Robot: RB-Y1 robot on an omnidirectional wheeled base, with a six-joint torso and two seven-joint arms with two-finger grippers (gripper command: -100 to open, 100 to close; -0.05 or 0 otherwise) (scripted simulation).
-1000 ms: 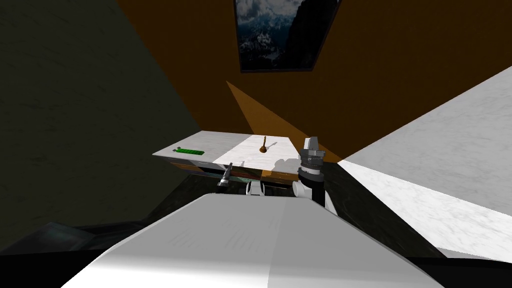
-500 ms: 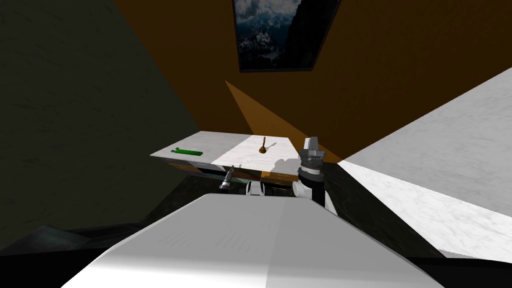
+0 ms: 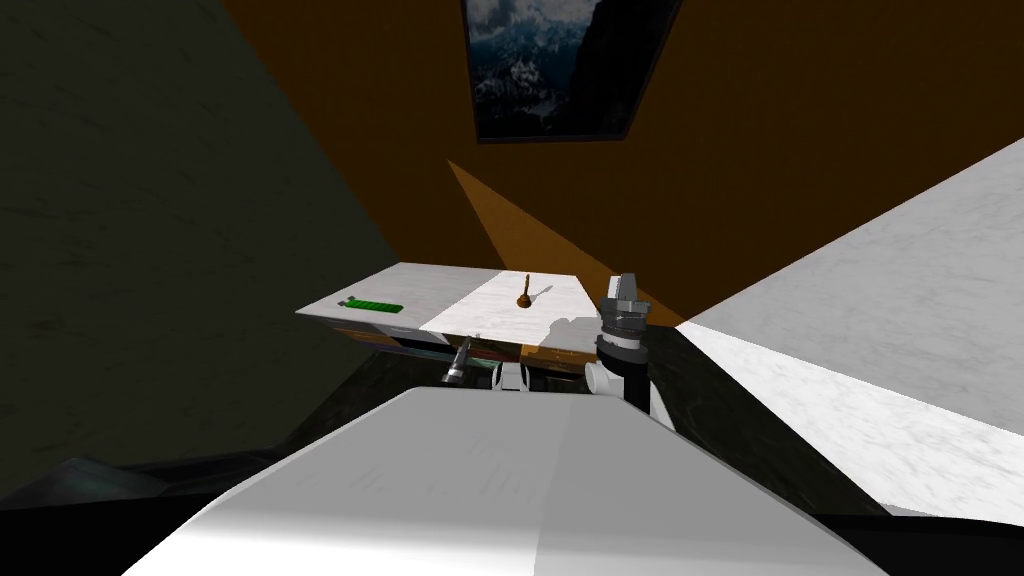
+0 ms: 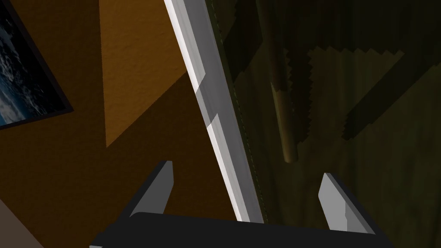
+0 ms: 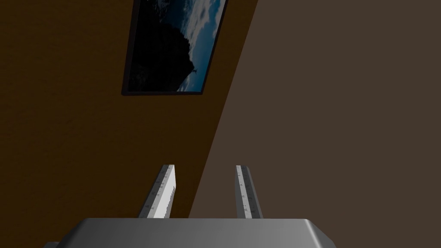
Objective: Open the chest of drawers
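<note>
Here, I am holding my left gripper (image 4: 246,168) released, its two fingers spread wide and gripping nothing, close in front of the chest of drawers (image 3: 470,300) that stands just ahead of me. The pale edge (image 4: 206,107) of its top is running straight between my fingers and standing in the way. Beyond it, on the dim front, a thin brownish bar (image 4: 285,129) is lying past my fingertips, untouched. My right gripper (image 5: 205,166) is pointing upward beside the chest's near right corner, its fingers narrowly parted and grasping nothing. Farther on, a flat green ridged strip (image 3: 374,304) is lying on the shaded left part of the white top. A small brown piece with an upright stem (image 3: 523,295) is standing well apart from it on the lit part. Behind the chest an orange-brown wall (image 3: 760,180) is rising, carrying a dark-framed mountain picture (image 3: 560,65).
</note>
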